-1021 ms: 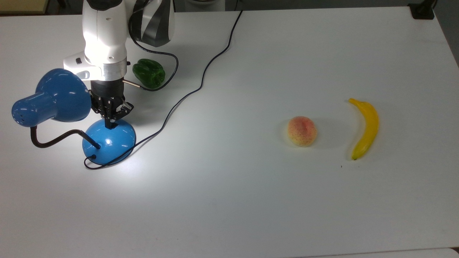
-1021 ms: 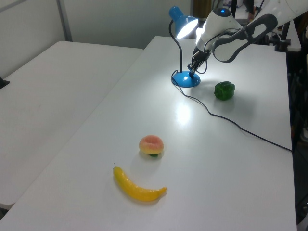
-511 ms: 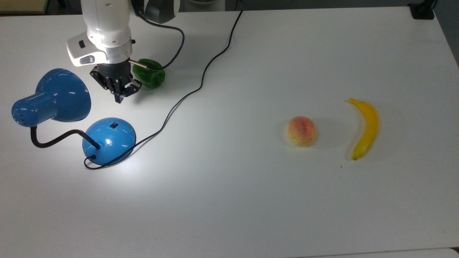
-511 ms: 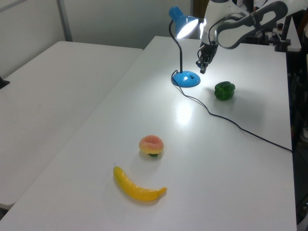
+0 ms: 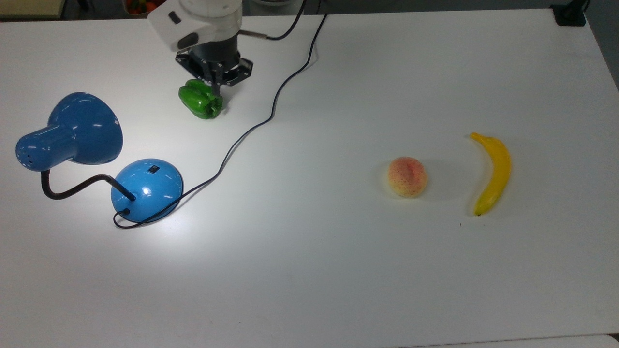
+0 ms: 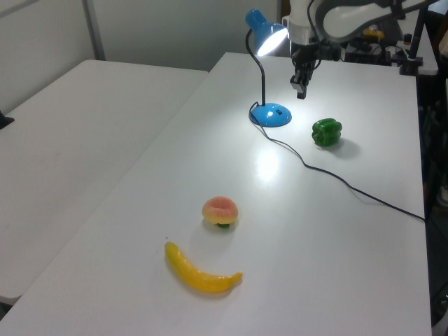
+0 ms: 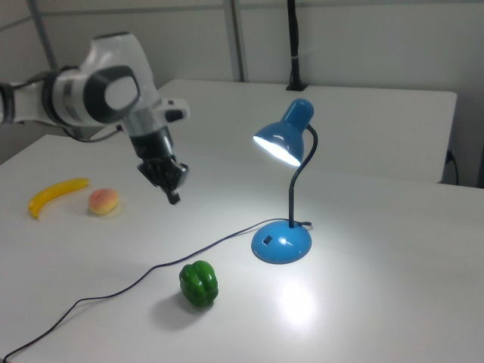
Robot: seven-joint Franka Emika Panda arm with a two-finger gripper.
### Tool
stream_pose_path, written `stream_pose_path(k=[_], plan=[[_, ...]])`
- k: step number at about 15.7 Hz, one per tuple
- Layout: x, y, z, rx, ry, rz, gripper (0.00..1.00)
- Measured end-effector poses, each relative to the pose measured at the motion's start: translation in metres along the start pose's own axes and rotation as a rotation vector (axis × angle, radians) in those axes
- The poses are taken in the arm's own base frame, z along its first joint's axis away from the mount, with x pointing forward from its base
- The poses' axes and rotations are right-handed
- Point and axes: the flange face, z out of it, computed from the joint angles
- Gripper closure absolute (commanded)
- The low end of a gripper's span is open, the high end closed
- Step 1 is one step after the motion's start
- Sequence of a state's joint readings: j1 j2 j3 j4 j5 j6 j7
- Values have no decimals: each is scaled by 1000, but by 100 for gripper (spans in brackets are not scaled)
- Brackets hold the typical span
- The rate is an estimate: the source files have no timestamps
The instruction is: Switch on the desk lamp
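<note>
On the white table (image 5: pixel 338 270), the lit desk lamp (image 7: pixel 281 240) glows while the hand (image 7: pixel 173 197), pinched narrow, hangs empty above.

1. You have the desk lamp (image 5: pixel 145 188) at the top view's left, standing on the table (image 5: pixel 338 270).
2. The pepper (image 5: pixel 200 100) lies behind it, with the gripper (image 5: pixel 216 88) hanging above the pepper.
3. The peach (image 5: pixel 407 176) lies just left of the banana (image 5: pixel 492 171), at the top view's right.
</note>
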State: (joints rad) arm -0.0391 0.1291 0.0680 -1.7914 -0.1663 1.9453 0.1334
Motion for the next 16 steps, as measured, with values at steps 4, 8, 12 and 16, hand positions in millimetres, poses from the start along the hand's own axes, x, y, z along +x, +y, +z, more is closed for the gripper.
stream_pose_path(k=[4, 8, 12, 16], plan=[[-23, -29, -71, 90, -15, -125, 100], [-48, -35, -121, 109, -41, -198, 92], [-51, -28, -134, 110, -43, -191, 31], [-51, -26, -138, 104, -35, -185, 0]])
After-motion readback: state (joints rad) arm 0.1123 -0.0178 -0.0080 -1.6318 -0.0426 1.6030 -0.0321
